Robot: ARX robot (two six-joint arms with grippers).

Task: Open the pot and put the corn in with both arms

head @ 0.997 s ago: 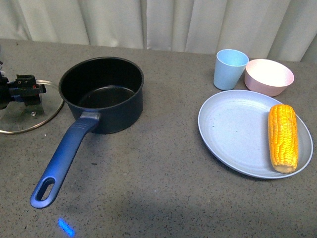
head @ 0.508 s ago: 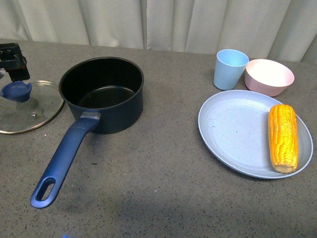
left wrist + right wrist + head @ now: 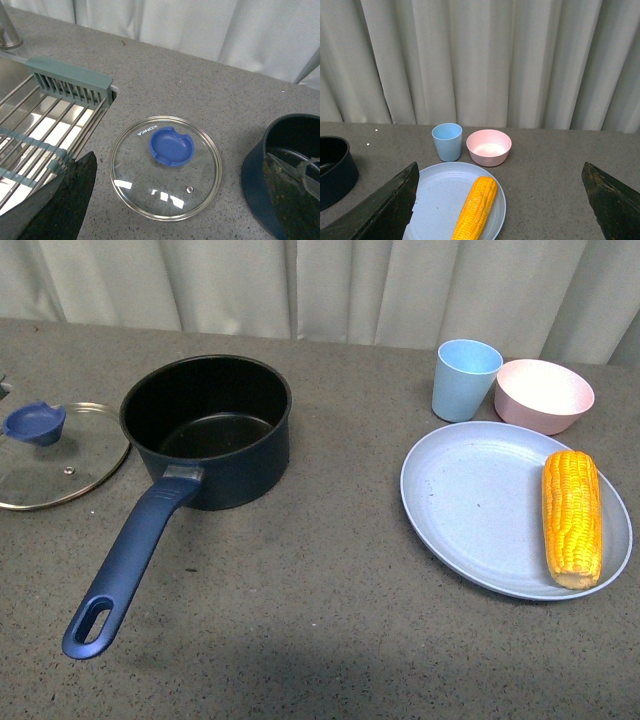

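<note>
The dark navy-blue round saucepan [image 3: 232, 476] stands open on the left half of the grey speckled bench [image 3: 320, 620], its black inside empty and its long blue handle [image 3: 130, 560] reaching toward the robot. The yellow-orange corn cob [image 3: 572, 517] lies well apart from it on the right, lengthwise along the right side of a pale blue oval plate [image 3: 470, 505]. Just left of the saucepan, with a narrow gap between them, a round glass lid [image 3: 60, 475] with a metal rim lies flat on the bench, blue knob [image 3: 35, 423] up. Beyond the plate stand a light blue plastic cup [image 3: 465, 378] and, just beside it, a pink bowl [image 3: 543, 395]; a pale pleated curtain [image 3: 330, 285] hangs behind.

The left gripper [image 3: 180, 160] hovers above the lid, jaws spread wide and holding nothing; a wire rack [image 3: 45, 125] with a green edge sits off to one side of the lid. The right gripper [image 3: 500, 167] is also wide apart and empty, looking over the plate and corn cob from the robot's side
</note>
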